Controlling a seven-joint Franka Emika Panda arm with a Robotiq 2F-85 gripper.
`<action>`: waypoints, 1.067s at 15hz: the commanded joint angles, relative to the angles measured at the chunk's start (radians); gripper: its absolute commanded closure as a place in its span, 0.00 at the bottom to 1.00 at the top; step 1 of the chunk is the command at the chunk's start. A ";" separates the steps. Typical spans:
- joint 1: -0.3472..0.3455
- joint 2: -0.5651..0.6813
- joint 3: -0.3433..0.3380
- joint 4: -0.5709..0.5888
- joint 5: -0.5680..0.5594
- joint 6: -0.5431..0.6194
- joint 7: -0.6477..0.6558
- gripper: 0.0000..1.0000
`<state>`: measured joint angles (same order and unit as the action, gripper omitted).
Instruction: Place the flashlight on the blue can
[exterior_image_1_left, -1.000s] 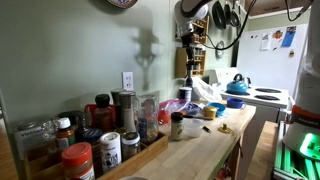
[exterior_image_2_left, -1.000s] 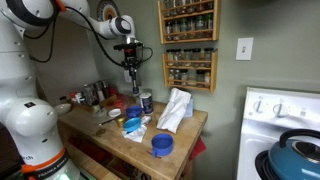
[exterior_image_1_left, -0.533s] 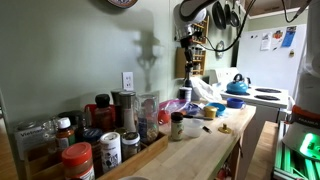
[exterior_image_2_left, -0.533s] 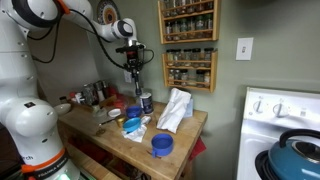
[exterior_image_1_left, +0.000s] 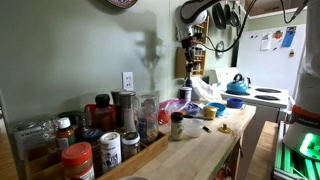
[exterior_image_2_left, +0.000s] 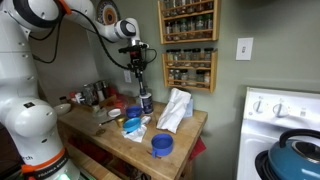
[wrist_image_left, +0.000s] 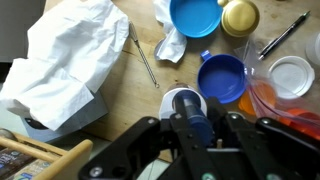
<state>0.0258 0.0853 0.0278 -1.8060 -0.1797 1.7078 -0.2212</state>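
My gripper (wrist_image_left: 192, 125) is shut on the flashlight (wrist_image_left: 187, 105), a dark blue tube that points down at the blue can. The blue can (wrist_image_left: 222, 78) is a white-rimmed cylinder seen from above. It stands on the wooden counter directly under the flashlight's lower end. In an exterior view the gripper (exterior_image_2_left: 139, 72) hangs well above the counter, with the blue can (exterior_image_2_left: 132, 124) below it. In the other direction the gripper (exterior_image_1_left: 186, 45) shows high by the spice rack.
A crumpled white cloth (wrist_image_left: 70, 60) lies to the left, with a thin metal rod (wrist_image_left: 145, 58) beside it. A blue bowl (wrist_image_left: 195, 15), a gold lid (wrist_image_left: 240, 15), a pen (wrist_image_left: 285, 35), a white lid (wrist_image_left: 292, 75) and an orange container (wrist_image_left: 290, 110) surround the can. A blue kettle (exterior_image_1_left: 237, 85) sits on the stove.
The gripper with the flashlight has shifted slightly sideways above the counter. Nothing else has moved.
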 joint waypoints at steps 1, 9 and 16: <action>0.000 0.023 0.002 0.022 0.010 0.004 0.011 0.93; 0.000 0.044 0.002 0.051 0.020 0.011 0.028 0.93; 0.003 0.063 0.004 0.060 0.016 0.016 0.047 0.93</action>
<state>0.0275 0.1343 0.0302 -1.7566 -0.1724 1.7154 -0.1963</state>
